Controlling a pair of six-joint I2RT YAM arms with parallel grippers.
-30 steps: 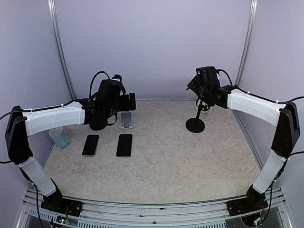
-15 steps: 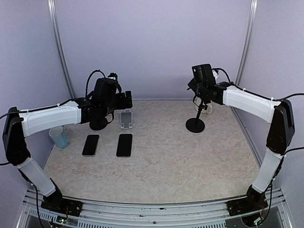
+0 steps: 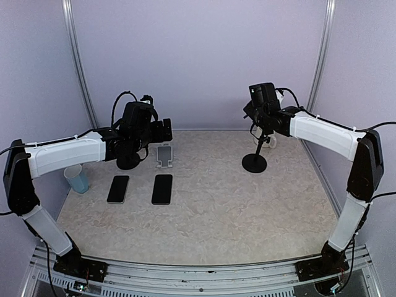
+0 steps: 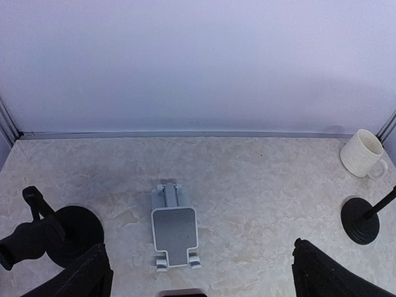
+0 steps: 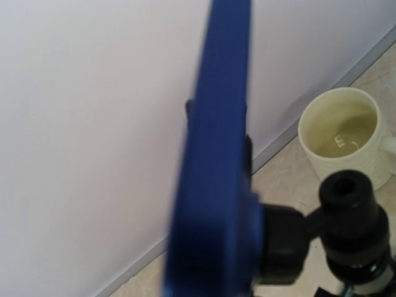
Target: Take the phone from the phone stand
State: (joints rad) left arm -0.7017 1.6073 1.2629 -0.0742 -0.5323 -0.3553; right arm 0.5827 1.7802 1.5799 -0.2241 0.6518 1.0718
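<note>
The right claw (image 3: 255,114) is at the head of the black phone stand (image 3: 254,163), though whether it has closed on the phone (image 5: 213,154) is unclear. That blue phone, edge-on and blurred in the right wrist view, sits in the stand's black clamp (image 5: 281,244), a cream mug (image 5: 343,133) just behind the stand. No right fingers show, so that claw's opening cannot be told, and from above the arm hides the phone. Well left of the stand, the left claw (image 4: 205,273) hangs wide and empty near a bare grey holder (image 4: 174,229); two dark phones (image 3: 162,189) lie on the tabletop (image 3: 235,210).
</note>
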